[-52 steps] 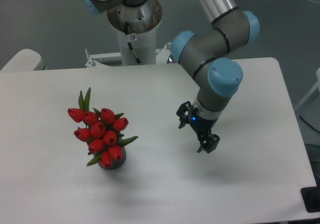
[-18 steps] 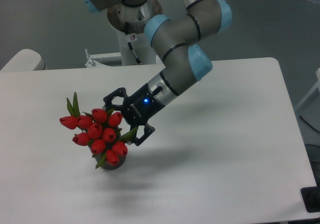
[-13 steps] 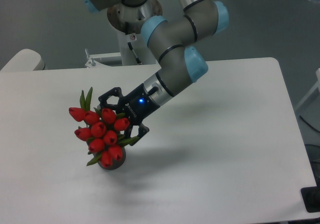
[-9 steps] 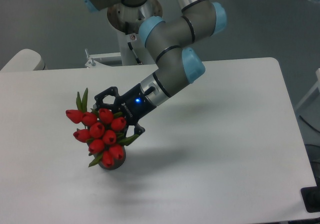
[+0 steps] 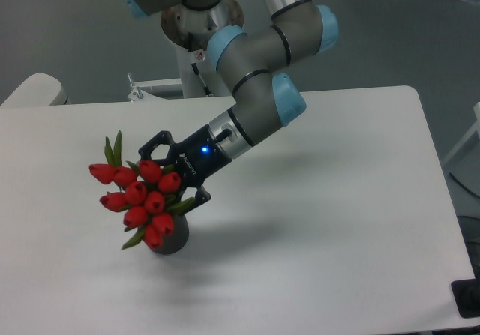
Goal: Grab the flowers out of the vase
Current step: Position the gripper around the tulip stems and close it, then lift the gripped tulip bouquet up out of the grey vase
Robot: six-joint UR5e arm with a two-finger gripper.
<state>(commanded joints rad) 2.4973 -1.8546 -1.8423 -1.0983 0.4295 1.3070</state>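
Flowers (image 5: 139, 198) lean left from the vase (image 5: 171, 239), their right side inside the spread pincer (image 5: 174, 176).

1. We see the gripper (image 5: 174, 176), which hung well apart to the right of the flowers (image 5: 138, 195) at first, now pressed into the bunch's right side.
2. The arm (image 5: 255, 99) now stretches left across the table.
3. The bunch now leans further left, exposing more of the vase (image 5: 172, 236).
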